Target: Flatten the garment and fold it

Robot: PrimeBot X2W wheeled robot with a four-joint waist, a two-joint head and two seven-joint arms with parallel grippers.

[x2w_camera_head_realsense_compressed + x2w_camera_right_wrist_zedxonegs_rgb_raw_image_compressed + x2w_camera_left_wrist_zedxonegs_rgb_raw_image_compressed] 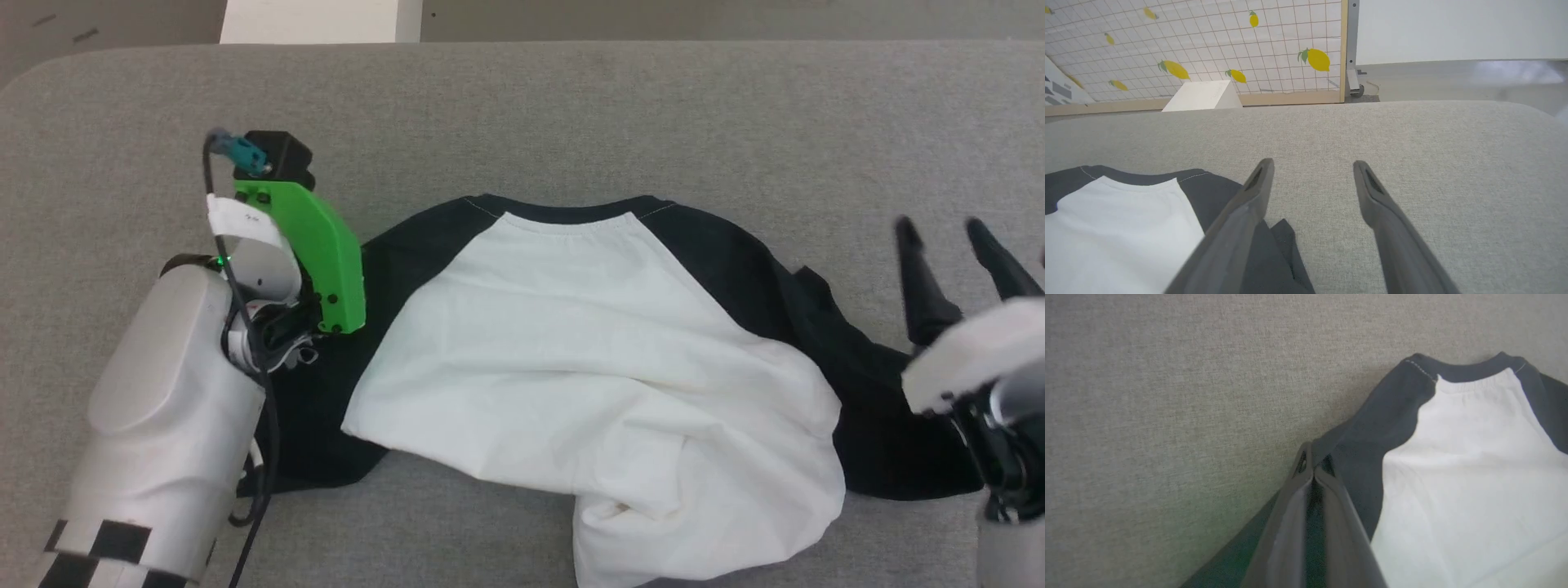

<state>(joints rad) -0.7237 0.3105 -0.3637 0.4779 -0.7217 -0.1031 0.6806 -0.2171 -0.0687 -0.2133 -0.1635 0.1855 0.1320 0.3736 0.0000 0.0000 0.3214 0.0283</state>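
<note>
Pale left forearm [163, 408] bears down on a soft white shirt with black sleeves and collar [588, 351], which lies rumpled on a grey fabric-covered table [571, 106].

From the head, the arm angles inward, its green plastic wrist mount [314, 253] over the near-left sleeve, while the right gripper [939, 224] hovers beside the bunched far sleeve. Along the left wrist, the left gripper [1312, 467] is pinched tight on the sleeve's edge, likely to draw it flat. Along the right wrist, the dark fingers stand wide apart, empty, just beside the cloth.
</note>
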